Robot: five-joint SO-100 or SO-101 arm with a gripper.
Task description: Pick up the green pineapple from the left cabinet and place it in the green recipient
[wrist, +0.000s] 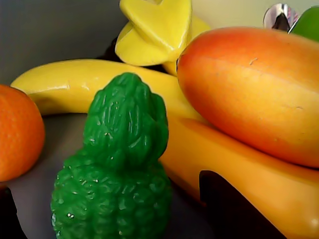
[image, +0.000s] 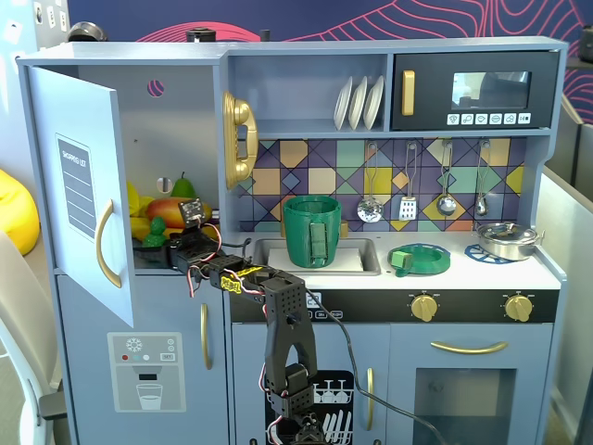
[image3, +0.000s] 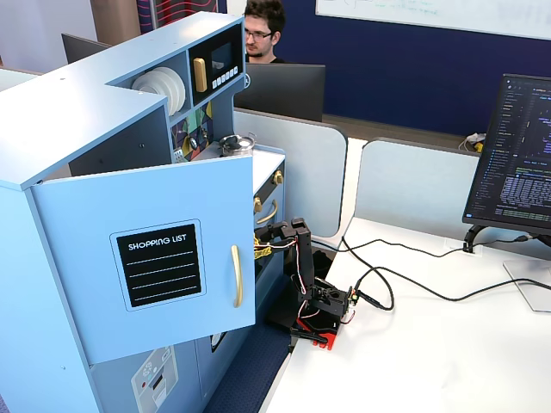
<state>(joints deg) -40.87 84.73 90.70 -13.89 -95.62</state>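
Here the left cabinet (image: 79, 199) stands with its door swung wide open; the door carries a curved gold handle and a shopping-list label, seen in both fixed views. Inside the cabinet, a pile of toy fruit sits on the shelf. The green pineapple (wrist: 117, 174) lies at the front of that pile, upright with its leafy top pointing up; in a fixed view it shows as a small green shape (image: 156, 227) at the front of the shelf, just beside the arm's tip.

Relative to the pineapple in the wrist view, the mango (wrist: 249, 89) lies to the right and slightly behind, resting on a yellow-orange fruit (wrist: 234, 164) that touches the pineapple's right side. A banana (wrist: 75, 89) runs behind the pineapple, a yellow star-shaped fruit (wrist: 154, 30) sits above and behind it, and an orange (wrist: 17, 132) lies to its left, apart from it.

The end effector (image: 176, 243) reaches into the cabinet's open front, close to the pineapple; its fingers are apart, their dark edges showing at the bottom of the wrist view.

The green recipient (image: 313, 230) stands upright in the sink area, well to the right of the cabinet, its strap handle facing the camera. A flat green dish (image: 420, 259) lies further right.
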